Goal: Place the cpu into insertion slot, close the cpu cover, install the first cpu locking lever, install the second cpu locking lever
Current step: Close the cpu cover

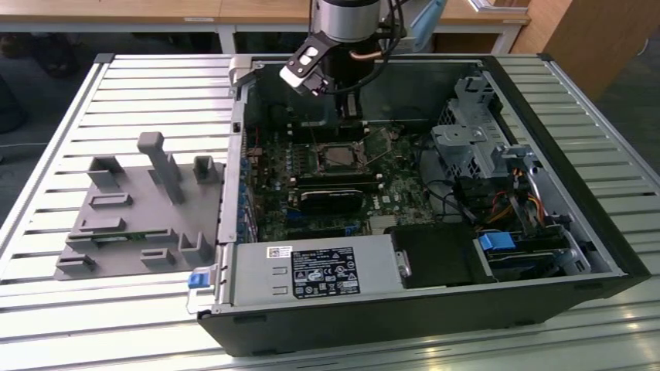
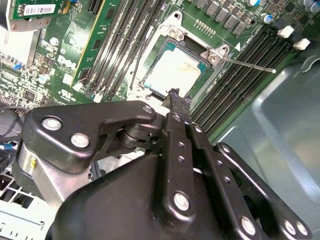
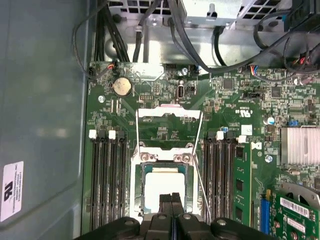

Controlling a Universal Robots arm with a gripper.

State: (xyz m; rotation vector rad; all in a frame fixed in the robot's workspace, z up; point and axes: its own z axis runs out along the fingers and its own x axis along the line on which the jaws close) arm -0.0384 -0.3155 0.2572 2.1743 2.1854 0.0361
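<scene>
Cpu (image 3: pixel 160 187) seated in insertion slot (image 3: pixel 142 172) | pincer (image 3: pixel 171 196) pinched together close over it, holding nothing

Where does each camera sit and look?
Exterior view: stands apart, looking down into the open computer case; the arm and gripper show.
First wrist view: on the wrist, looking straight onto the motherboard; gripper fingertips show.
Second wrist view: on the wrist, slanting past the black links of the gripper.
Both wrist views share the cpu in the insertion slot.
</scene>
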